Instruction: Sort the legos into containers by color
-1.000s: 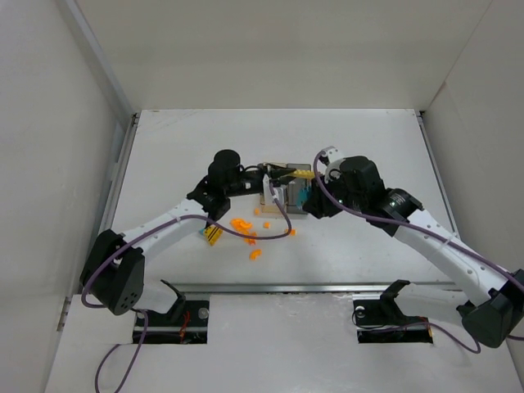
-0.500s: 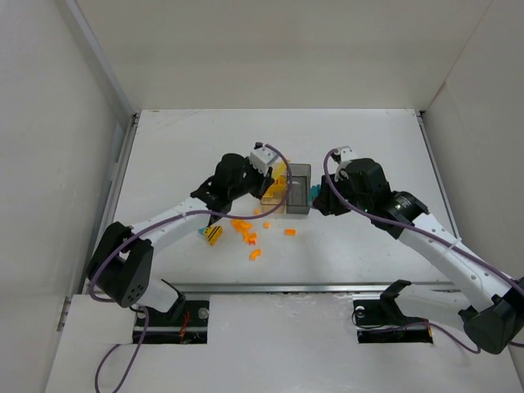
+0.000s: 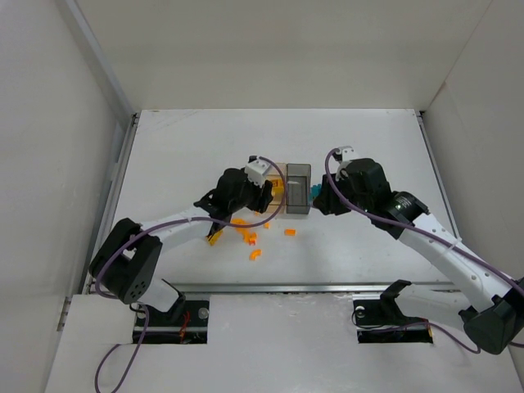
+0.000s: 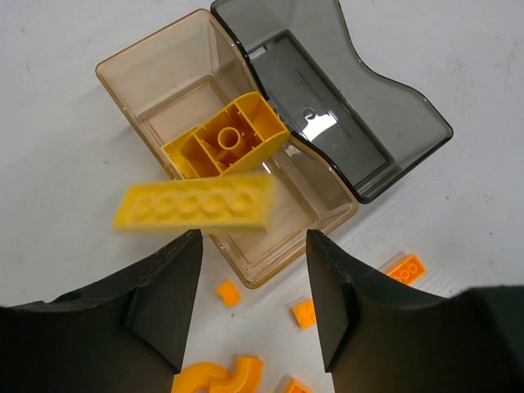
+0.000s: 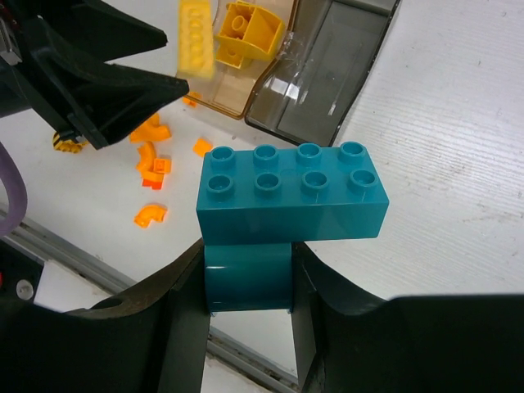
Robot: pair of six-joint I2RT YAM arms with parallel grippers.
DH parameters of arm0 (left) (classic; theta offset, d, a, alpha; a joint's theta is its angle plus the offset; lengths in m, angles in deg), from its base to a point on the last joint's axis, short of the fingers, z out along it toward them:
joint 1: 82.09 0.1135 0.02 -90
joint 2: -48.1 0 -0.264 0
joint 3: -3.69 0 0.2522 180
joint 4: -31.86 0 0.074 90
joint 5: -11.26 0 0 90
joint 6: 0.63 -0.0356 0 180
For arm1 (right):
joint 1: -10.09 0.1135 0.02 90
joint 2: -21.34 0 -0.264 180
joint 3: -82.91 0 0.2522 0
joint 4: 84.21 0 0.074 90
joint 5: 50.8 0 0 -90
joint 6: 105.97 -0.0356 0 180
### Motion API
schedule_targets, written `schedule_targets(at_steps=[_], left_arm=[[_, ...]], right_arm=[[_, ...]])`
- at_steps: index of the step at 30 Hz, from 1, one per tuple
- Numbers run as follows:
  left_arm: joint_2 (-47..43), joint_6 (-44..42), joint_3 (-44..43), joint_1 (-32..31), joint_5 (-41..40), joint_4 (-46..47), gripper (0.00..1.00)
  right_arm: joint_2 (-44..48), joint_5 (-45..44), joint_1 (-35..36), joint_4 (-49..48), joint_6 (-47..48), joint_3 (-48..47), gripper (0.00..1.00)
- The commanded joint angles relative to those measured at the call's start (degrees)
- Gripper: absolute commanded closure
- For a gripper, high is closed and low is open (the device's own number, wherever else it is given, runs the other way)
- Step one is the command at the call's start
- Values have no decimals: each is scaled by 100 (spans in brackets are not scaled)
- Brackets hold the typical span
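The amber container [image 4: 131, 106] and the grey container [image 4: 385, 155] stand side by side at mid-table. A chunky yellow lego [image 4: 225, 139] lies in the amber one. A long yellow lego [image 4: 196, 205], blurred, hangs loose over that container's near wall, just beyond my left gripper [image 4: 254, 266], which is open and holds nothing. My right gripper [image 5: 248, 278] is shut on a teal lego [image 5: 291, 192], a rounded piece with an eight-stud brick on top. It hovers just right of the grey container [image 3: 298, 190].
Several small orange legos [image 3: 243, 225] lie scattered in front of the containers, with one curved piece [image 3: 255, 255] nearer the arms. A yellow black-striped lego [image 3: 213, 238] lies under the left arm. White walls enclose the table on three sides.
My left gripper has opened and let go of the long yellow lego above the amber container. My right gripper has drawn back to the right of the grey container, still holding the teal lego.
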Motion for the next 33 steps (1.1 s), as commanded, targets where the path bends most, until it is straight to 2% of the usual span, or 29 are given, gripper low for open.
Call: schedule_targets(at_steps=[1, 10, 12, 15, 18, 21, 25, 26, 27, 32, 33], left_arm=[[-36, -33, 150, -34, 101, 664, 50], [-343, -271, 413, -34, 234, 1026, 48], [-466, -411, 413, -34, -159, 930, 46], [-536, -1332, -7, 80, -618, 325, 39], [-607, -2289, -342, 563, -680, -344, 25], [-660, -2486, -465, 661, -1127, -924, 8], [-327, -1408, -921, 661, -1515, -1539, 2], [-21, -787, -1088, 661, -1698, -1706, 2], [156, -520, -1455, 661, -1761, -2091, 2], [1526, 588, -2792, 950, -1314, -3401, 3], [2059, 799, -3038, 1012, -1313, -3656, 3]], right_arm=[[173, -124, -20, -39, -86, -28, 100], [226, -177, -20, 120, -86, -89, 100], [226, -177, -20, 120, -86, -142, 100], [226, -36, -20, 120, -86, -142, 100], [226, 34, -20, 172, -86, -194, 100], [226, 34, -20, 172, -86, -194, 100], [156, 34, -20, 33, 36, -256, 99], [155, 34, -20, 32, 37, -256, 99], [103, 34, -20, -47, 115, -256, 99], [-178, 34, -72, -109, 502, -440, 99], [-179, 34, -142, -161, 503, -441, 99]])
